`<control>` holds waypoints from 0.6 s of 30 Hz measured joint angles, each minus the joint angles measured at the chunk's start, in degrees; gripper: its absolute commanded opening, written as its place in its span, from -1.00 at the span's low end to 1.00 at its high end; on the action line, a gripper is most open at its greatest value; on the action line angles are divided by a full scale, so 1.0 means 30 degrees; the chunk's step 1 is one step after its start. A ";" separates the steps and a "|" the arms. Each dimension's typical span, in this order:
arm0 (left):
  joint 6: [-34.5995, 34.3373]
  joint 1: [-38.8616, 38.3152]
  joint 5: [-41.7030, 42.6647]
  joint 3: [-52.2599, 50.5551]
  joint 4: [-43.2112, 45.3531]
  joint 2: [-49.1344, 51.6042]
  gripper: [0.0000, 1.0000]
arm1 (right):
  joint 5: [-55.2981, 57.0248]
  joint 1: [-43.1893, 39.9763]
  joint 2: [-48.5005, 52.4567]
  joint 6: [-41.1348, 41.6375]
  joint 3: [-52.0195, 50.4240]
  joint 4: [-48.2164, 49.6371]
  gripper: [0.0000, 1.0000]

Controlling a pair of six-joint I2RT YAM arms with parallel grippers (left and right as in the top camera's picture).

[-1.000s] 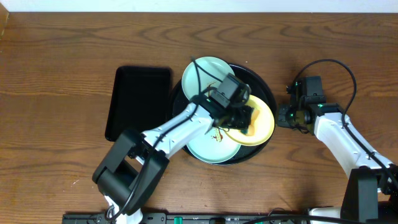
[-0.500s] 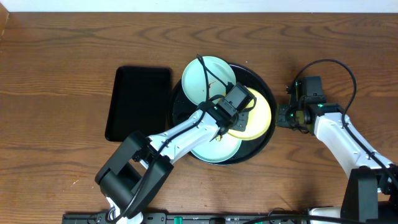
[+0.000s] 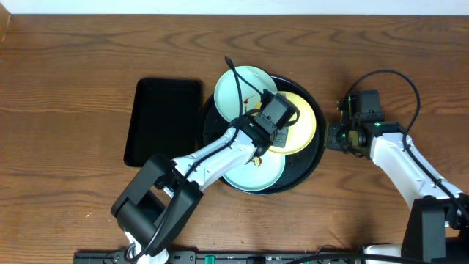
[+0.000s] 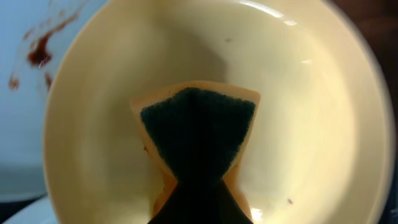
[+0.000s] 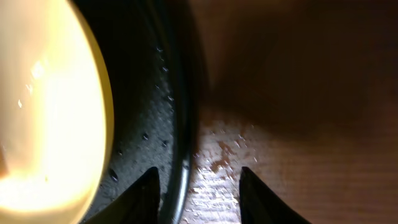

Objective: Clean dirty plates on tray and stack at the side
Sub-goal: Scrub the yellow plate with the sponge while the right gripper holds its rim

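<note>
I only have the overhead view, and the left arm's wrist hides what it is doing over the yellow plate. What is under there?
Observer: In the left wrist view, the left tool pinches a sponge above the yellow plate, with the dark green face toward the camera.
Operator: Is that plate clean yet?
Observer: Nearly. I see a few tiny specks, one of them near its upper rim.
Operator: And the right tool, open or shut?
Observer: In the right wrist view, the right tool is open, and the rim of the tray shows between its fingers. I cannot tell whether they touch.
</note>
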 measured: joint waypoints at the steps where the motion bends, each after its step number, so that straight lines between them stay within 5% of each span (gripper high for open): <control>1: 0.0000 0.0000 -0.0044 0.0000 -0.0211 0.0007 -0.85 | -0.0255 0.0000 0.0000 0.0015 0.0000 0.0248 -0.06; 18: -0.0007 0.0000 -0.0248 0.0000 -0.0401 0.0000 -0.85 | -0.3388 0.0284 0.0634 -0.0007 0.0000 0.3803 -0.20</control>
